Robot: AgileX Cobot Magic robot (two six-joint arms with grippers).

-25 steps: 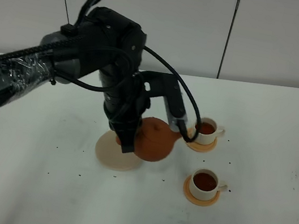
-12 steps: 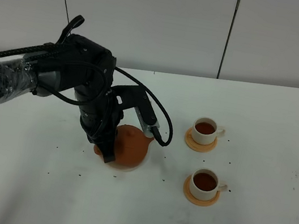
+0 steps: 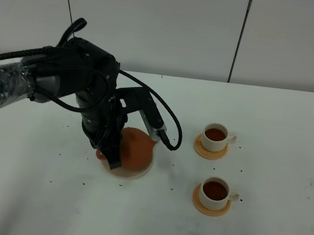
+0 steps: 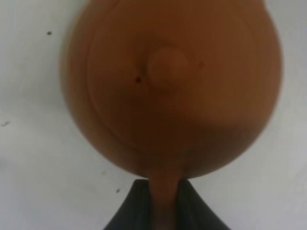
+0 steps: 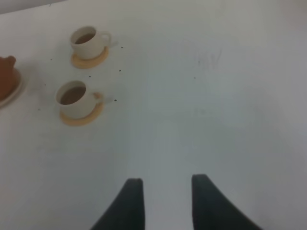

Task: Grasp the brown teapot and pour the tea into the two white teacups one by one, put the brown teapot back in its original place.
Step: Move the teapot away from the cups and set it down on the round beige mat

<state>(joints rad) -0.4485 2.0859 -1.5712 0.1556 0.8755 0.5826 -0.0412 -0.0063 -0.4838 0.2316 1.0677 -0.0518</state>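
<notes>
The left gripper (image 4: 165,201) is clamped on the loop handle of the brown teapot (image 3: 135,151) — in the left wrist view the handle runs straight down between the two dark fingers (image 4: 136,206), with the round body and its knobbed lid (image 4: 166,66) just ahead of the jaws. From the high camera the pot sits low over the beige trivet (image 3: 135,175), whose rim peeps out beneath it; whether the base already touches the disc I cannot tell.

Further right, the two white teacups (image 3: 215,135) (image 3: 215,190) stand on their tan coasters (image 3: 209,152), well apart from the jaws, each showing dark tea (image 3: 215,189). So pouring looks done, and the step in hand is the set-down.

To do it well: keep the pot level, lower it until the base rests flat and centred on the trivet, then part the fingers enough to clear the handle on both sides — and draw back along the handle's line, not sideways, lest the pot be dragged.

The right gripper (image 5: 165,191) hangs over bare table with its jaws apart, holding nothing.
</notes>
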